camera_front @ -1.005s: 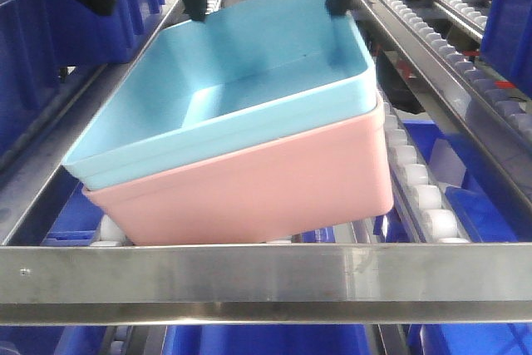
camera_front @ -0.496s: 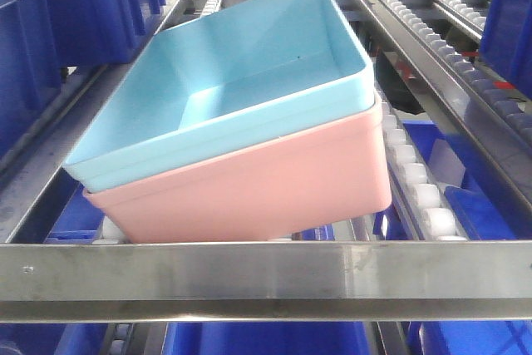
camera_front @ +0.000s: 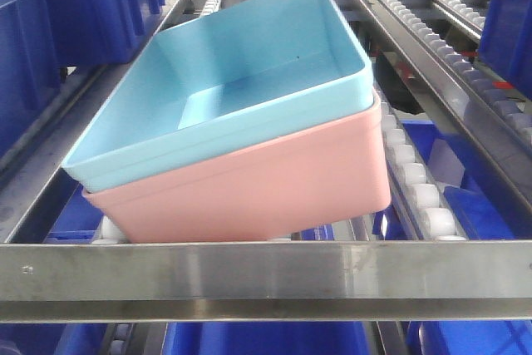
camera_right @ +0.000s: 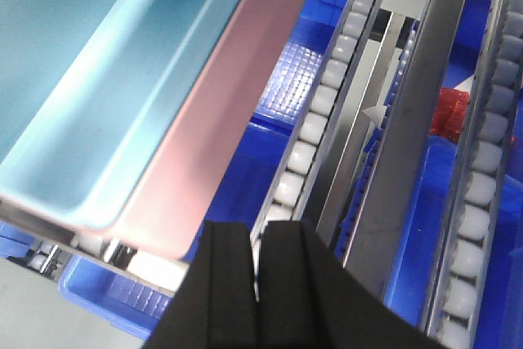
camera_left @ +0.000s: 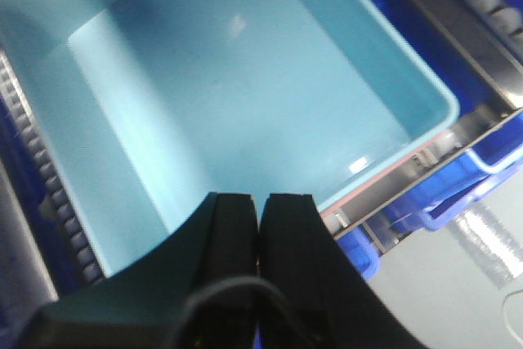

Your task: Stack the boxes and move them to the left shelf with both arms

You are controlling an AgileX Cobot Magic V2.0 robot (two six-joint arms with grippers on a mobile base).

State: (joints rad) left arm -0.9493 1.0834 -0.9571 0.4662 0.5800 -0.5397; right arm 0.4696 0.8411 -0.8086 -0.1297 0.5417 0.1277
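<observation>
The light blue box (camera_front: 249, 81) sits nested in the salmon-pink box (camera_front: 266, 189), and the stack rests skewed on the roller shelf behind the flat steel front rail (camera_front: 266, 276). Neither gripper shows in the front view. In the left wrist view my left gripper (camera_left: 261, 199) is shut and empty, above the inside of the blue box (camera_left: 237, 79). In the right wrist view my right gripper (camera_right: 256, 230) is shut and empty, to the right of the stack, with the pink box (camera_right: 221, 120) and blue box (camera_right: 90, 63) on its left, over a roller track (camera_right: 315, 112).
Dark blue bins stand at the left (camera_front: 75, 6) and far right (camera_front: 511, 14), with more below the shelf (camera_front: 266, 338). Roller tracks (camera_front: 416, 180) run along the right of the stack. A steel divider rail (camera_right: 417, 112) runs right of my right gripper.
Two seconds ago both black grippers were at the far rim of the blue box. They have since pulled away out of the front view. The stack has not moved.
</observation>
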